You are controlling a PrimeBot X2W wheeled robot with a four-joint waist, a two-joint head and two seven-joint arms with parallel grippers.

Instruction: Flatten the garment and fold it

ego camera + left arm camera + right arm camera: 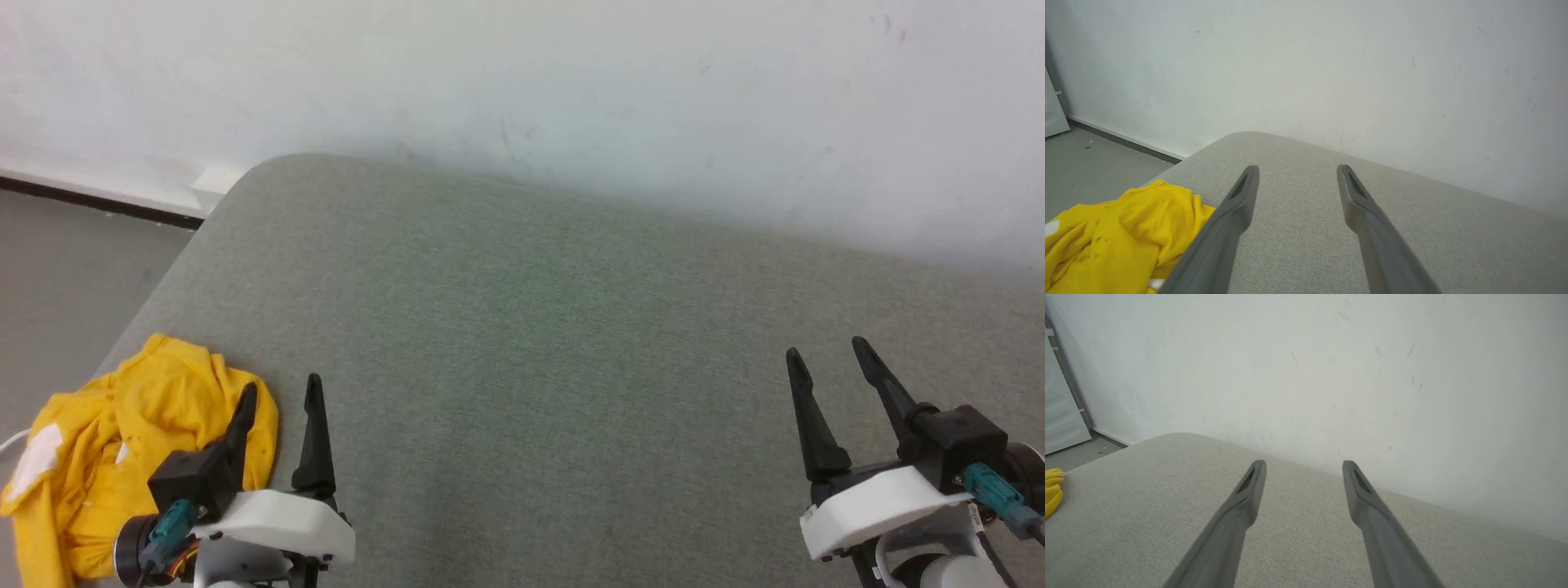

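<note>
Shirt: the yellow shirt point(122, 441) lay in a crumpled heap at the table's near left corner, along its left edge, unfolded. From the left wrist view point(1106, 237) it was bunched in loose folds. From the right wrist view point(1052, 490) just a yellow scrap showed at the far left.
Patch: a white patch point(37, 457) showed on the heap's outer left side.
Left gripper: the left gripper point(282, 384) hung over the near left part of the table, jaws spread wide and holding nothing. Its fingers point(1298, 168) pointed toward the wall.
Contact: its outer finger crossed the shirt's right edge in the head view. It did not touch the cloth.
Right gripper: the right gripper point(825, 347) stood near the table's right side, well apart from the shirt, its jaws parted wide point(1304, 462) and nothing between them.
Table: the grey-green, fabric-covered table point(531, 343) had a rounded far left corner.
Wall: a pale, scuffed wall point(522, 82) ran along the table's far edge.
Floor: grey floor point(57, 261) lay past the left edge, with a dark skirting point(98, 204) at the foot of the wall.
</note>
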